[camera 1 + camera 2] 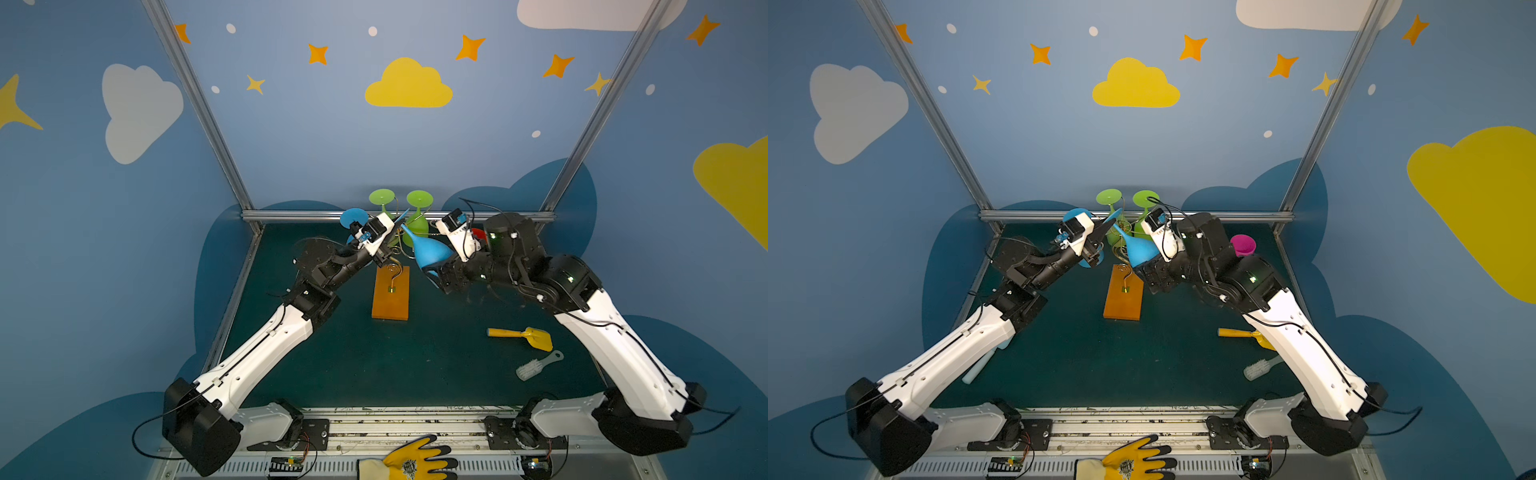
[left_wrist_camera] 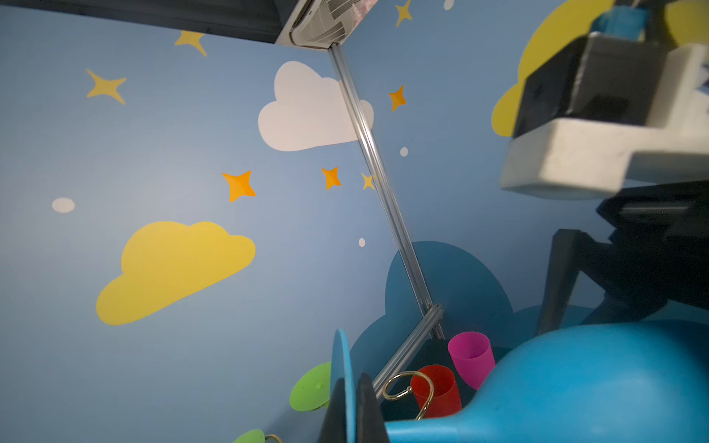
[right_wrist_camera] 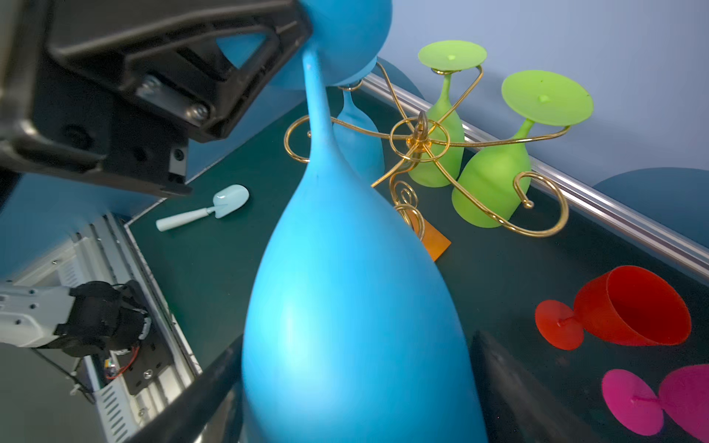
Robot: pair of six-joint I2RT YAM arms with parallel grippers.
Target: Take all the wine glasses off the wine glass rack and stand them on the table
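No text, label, brand or number is legible; the dark emblem on the yellow glove (image 1: pixel 409 465) is too small to read.

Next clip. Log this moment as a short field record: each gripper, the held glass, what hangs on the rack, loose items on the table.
held glass: blue wine glass, tilted, between both grippers
left gripper: shut on its foot disc
right gripper: jaws either side of its bowl; contact unclear
wine glass rack: green glass, second green glass, second blue glass hanging upside down
clear of rack: cannot tell
table: red glass on its side, pink glass beside it, yellow scoop, brush, pale blue scoop
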